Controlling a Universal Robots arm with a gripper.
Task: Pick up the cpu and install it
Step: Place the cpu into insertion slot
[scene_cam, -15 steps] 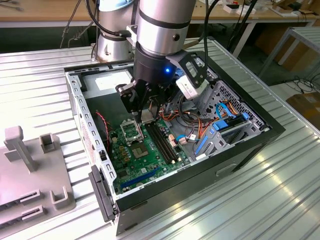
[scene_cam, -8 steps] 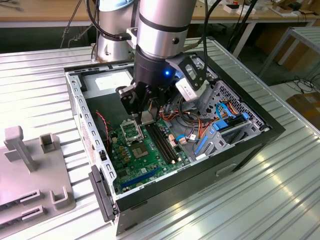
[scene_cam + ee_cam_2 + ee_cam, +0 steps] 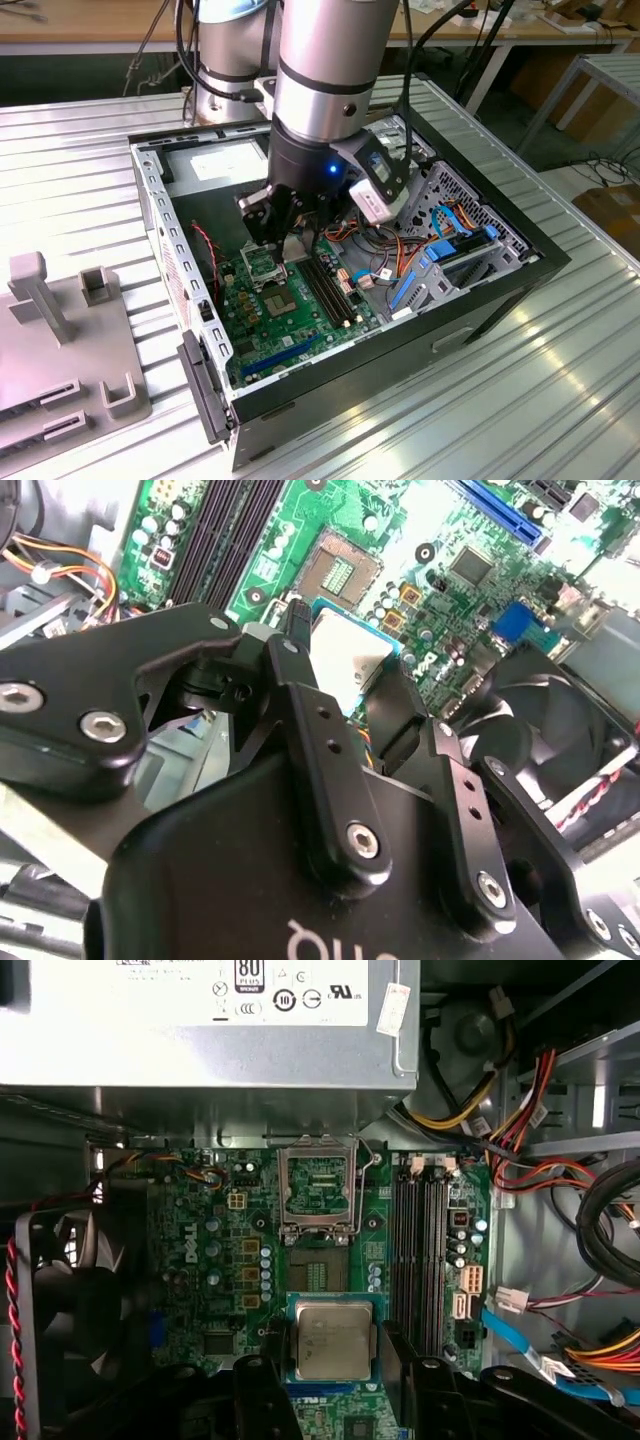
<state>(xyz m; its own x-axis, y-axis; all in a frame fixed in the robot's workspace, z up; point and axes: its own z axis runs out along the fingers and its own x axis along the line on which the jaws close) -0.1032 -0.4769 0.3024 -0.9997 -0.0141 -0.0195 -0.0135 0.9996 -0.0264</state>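
Gripping the cpu (image 3: 333, 1338) by two opposite edges, the gripper (image 3: 335, 1365) is hovering inside the open computer case (image 3: 500, 270) on the ribbed counter (image 3: 560, 400). Its fingers (image 3: 400, 1360) are pressing on the chip's sides, closed only to its width. The cpu is lying flat, metal top up, over the green motherboard (image 3: 220, 1260), just beside the open socket (image 3: 317, 1272) and near the memory slots (image 3: 420, 1250).

The cpu (image 3: 333, 1338) is silver-grey, the pincer (image 3: 333, 1358) black, the motherboard (image 3: 215, 1260) green, the memory slots (image 3: 420, 1250) black.
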